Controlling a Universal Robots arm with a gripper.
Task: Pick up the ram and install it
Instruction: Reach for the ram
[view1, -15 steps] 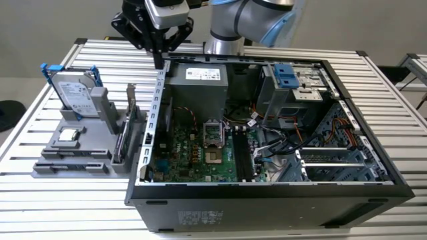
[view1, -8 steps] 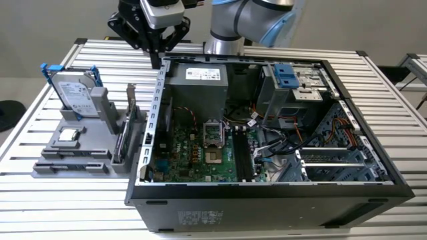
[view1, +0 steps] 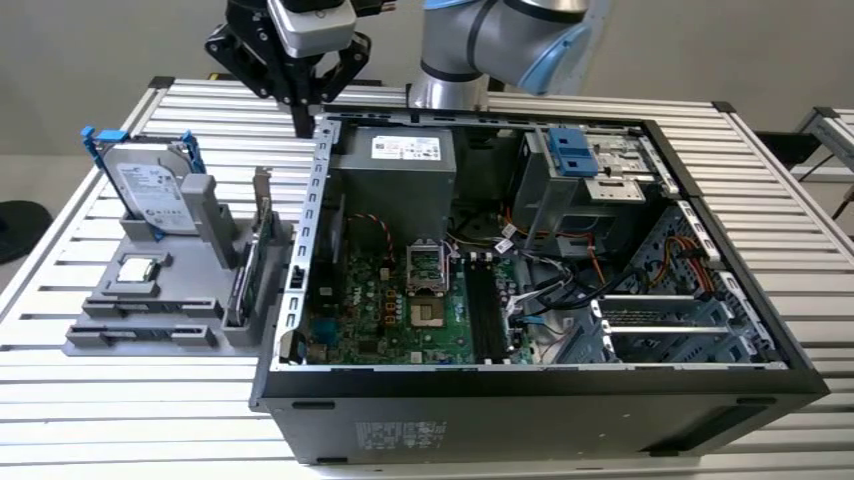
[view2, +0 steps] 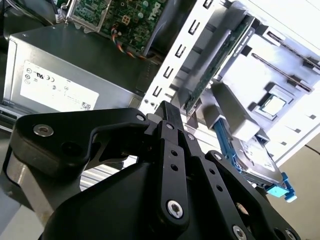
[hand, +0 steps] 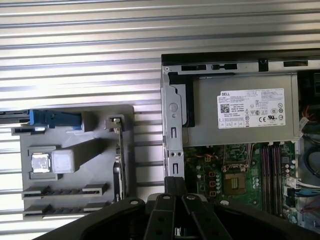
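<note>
Open computer case (view1: 534, 410) laid on slatted tabletop (view1: 134, 420) | power supply (view1: 400, 160) seated inside case | hard drive (view1: 150, 195) stood on edge in grey fixture (view1: 147, 335) | processor (view1: 136, 268) set flat on same fixture

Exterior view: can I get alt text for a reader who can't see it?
The arm's gripper, shut and holding nothing, hangs above the far corner of an open computer case on a slatted table. At the exterior view's left, a grey holder carries a hard drive, a processor chip and an upright card.
</note>
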